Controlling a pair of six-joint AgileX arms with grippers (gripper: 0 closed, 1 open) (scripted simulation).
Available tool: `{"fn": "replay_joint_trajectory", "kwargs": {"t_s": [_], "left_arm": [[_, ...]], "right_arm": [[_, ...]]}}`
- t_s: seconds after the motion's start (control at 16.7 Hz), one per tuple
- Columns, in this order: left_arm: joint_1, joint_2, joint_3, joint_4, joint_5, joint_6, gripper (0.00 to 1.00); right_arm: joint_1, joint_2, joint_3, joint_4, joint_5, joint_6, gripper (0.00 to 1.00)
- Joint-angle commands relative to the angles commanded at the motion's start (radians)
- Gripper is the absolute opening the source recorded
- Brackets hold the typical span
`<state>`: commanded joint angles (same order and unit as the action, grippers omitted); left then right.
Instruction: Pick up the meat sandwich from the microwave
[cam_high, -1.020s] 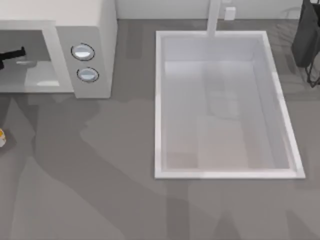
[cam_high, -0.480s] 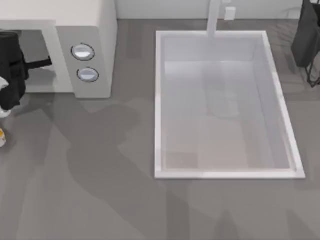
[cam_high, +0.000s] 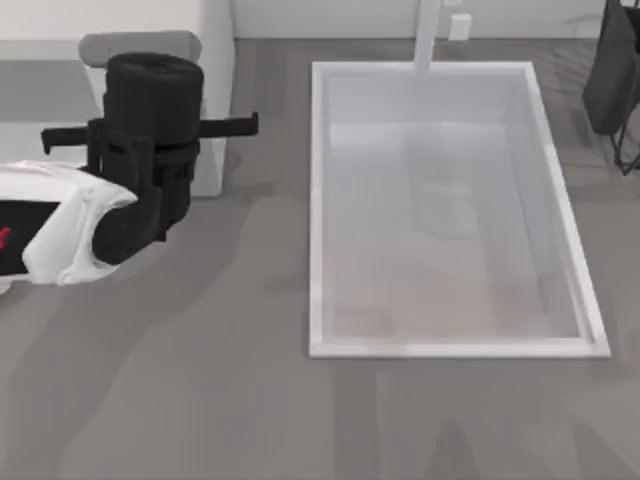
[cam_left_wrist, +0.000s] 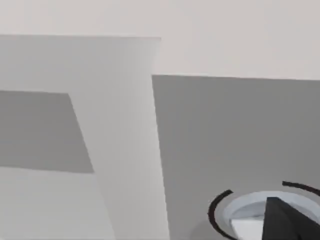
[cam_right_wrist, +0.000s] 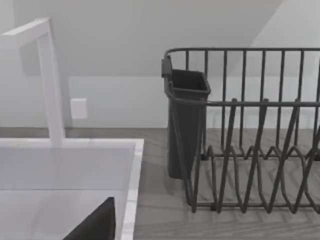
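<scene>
Top view — left pincer (cam_high: 150, 128) over microwave (cam_high: 215, 40)

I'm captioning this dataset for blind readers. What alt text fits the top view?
The left arm reaches in from the left, its black wrist covering the front panel of the white microwave. A white sink basin sits at centre right on the grey counter, with a dark dish rack at the far right edge.
</scene>
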<state>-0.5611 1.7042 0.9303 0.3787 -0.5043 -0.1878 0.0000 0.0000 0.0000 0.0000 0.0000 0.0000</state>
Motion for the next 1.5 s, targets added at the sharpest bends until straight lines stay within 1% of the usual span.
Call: {"fn": "replay_joint_trajectory", "kwargs": {"t_s": [0.12, 0.3, 0.36, 0.54, 0.66, 0.96, 1.08, 1.26, 1.5], "left_arm": [[-0.025, -0.025, -0.013, -0.014, -0.013, -0.008, 0.0], [-0.025, -0.025, -0.013, -0.014, -0.013, -0.008, 0.0], [0.012, -0.015, -0.036, -0.002, -0.043, 0.001, 0.0], [0.008, 0.023, -0.043, 0.036, -0.042, 0.0, 0.0], [0.0, 0.09, -0.058, 0.115, -0.039, -0.002, 0.0], [-0.017, 0.298, -0.12, 0.423, -0.022, -0.007, 0.0], [-0.022, 0.366, -0.146, 0.52, -0.014, -0.008, 0.0], [-0.025, 0.42, -0.169, 0.587, -0.006, -0.008, 0.0], [-0.025, 0.421, -0.17, 0.589, -0.005, -0.008, 0.0]], "right_arm": [[0.0, 0.0, 0.0, 0.0, 0.0, 0.0, 1.0], [0.0, 0.0, 0.0, 0.0, 0.0, 0.0, 1.0], [0.0, 0.0, 0.0, 0.0, 0.0, 0.0, 1.0], [0.0, 0.0, 0.0, 0.0, 0.0, 0.0, 1.0], [0.0, 0.0, 0.0, 0.0, 0.0, 0.0, 1.0], [0.0, 0.0, 0.0, 0.0, 0.0, 0.0, 1.0], [0.0, 0.0, 0.0, 0.0, 0.0, 0.0, 1.0], [0.0, 0.0, 0.0, 0.0, 0.0, 0.0, 1.0], [0.0, 0.0, 0.0, 0.0, 0.0, 0.0, 1.0]]}}
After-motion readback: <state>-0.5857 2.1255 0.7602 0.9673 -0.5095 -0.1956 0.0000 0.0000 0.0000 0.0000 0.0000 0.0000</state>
